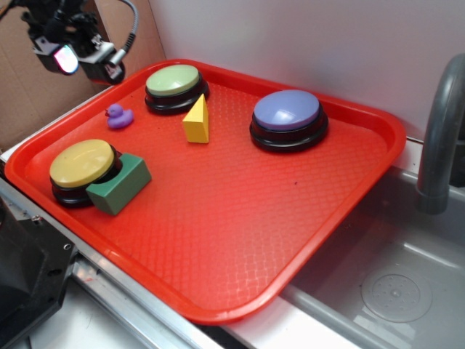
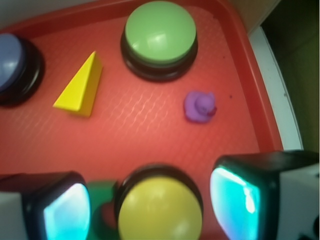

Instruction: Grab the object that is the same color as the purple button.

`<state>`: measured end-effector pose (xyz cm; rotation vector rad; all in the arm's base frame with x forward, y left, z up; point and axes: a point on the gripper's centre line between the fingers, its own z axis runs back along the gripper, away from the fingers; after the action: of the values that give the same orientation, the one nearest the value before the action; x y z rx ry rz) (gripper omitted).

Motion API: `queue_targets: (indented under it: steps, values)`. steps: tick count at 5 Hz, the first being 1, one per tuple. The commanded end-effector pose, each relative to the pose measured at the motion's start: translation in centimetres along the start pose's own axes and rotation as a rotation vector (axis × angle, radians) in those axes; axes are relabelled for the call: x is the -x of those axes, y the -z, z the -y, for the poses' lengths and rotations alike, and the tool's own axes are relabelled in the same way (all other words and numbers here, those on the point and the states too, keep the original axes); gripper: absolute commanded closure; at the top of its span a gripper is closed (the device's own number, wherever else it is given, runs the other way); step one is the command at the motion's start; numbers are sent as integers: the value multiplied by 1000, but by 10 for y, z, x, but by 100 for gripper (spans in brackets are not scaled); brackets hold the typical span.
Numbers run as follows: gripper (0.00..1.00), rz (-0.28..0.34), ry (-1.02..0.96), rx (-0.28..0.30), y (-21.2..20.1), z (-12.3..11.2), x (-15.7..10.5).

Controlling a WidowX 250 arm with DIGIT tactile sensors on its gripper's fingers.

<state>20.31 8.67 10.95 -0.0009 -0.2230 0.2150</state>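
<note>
The gripper (image 1: 81,59) hangs high over the far left corner of the red tray (image 1: 305,240), its two fingers spread wide with nothing between them; in the wrist view the pads (image 2: 67,212) frame the bottom edge with the yellow button (image 2: 160,207) showing in the gap. The purple duck (image 1: 118,116) sits on the tray below the gripper and a little nearer the camera in the outside view, well apart from the fingers. In the wrist view the duck (image 2: 200,105) lies ahead of the fingers and right of their midline, closer to the right pad. It stands between the green button (image 1: 174,87) and the yellow button, near the tray's left rim. Its body looks too small and blurred to read a clear long axis. The purple button (image 1: 288,118) sits far right, past the yellow wedge (image 1: 197,120). The coming move probably needs a short shift toward the duck and then a long descent. The arm itself is mostly out of frame.
</note>
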Motion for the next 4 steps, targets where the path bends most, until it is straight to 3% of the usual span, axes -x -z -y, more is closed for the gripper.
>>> queue_targets:
  steps: [1, 4]
  values:
    - [0, 30, -20, -98, 39, -31, -17]
    - [0, -31, -16, -128, 95, -50, -27]
